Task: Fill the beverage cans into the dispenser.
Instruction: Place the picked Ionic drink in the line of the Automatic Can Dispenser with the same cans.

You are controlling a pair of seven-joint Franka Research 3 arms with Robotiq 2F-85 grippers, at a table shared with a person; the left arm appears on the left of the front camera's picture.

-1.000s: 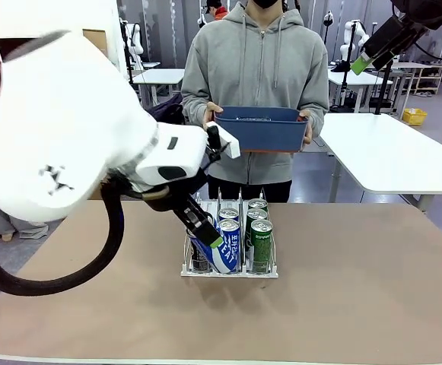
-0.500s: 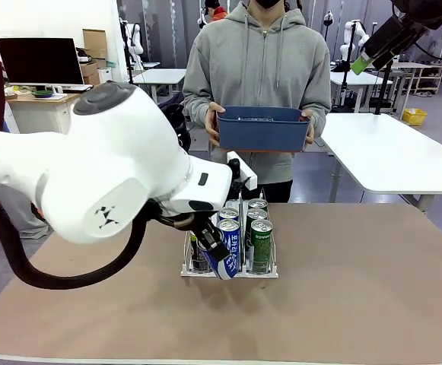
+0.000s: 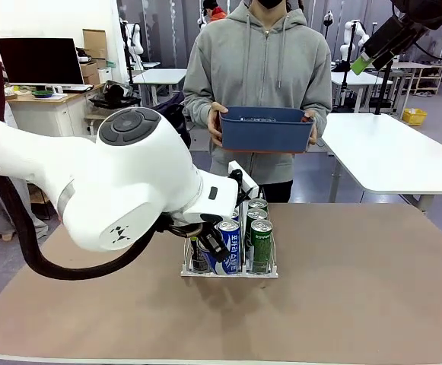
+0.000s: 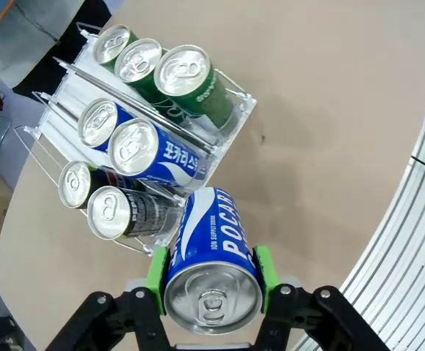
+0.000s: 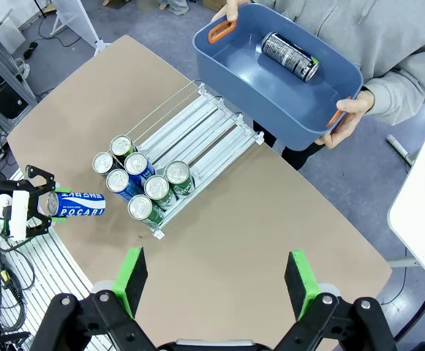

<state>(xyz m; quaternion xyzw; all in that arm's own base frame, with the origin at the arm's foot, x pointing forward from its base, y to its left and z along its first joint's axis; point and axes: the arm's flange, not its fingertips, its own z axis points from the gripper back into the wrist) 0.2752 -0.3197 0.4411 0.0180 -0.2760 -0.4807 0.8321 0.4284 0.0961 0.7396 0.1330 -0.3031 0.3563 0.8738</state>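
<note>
- Seven beverage cans [image 4: 132,146] upright at the front of the dispenser [image 5: 197,124], 3 lanes, queued for pulling.
- Left hand [image 4: 211,279] clenched on blue-white can [image 4: 208,241], tilted, just off dispenser front; we judge it's lining up w/ a lane.
- Right hand [image 5: 216,281] released, high over bench [image 3: 357,289].
- Person [image 3: 259,68] holds bin [image 3: 262,131] w/ one black can [image 5: 289,56].
- Bench brown, bare; white tables [image 3: 388,148] behind.

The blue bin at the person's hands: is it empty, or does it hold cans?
Not empty. The right wrist view shows one black can lying on its side in the bin.
</note>
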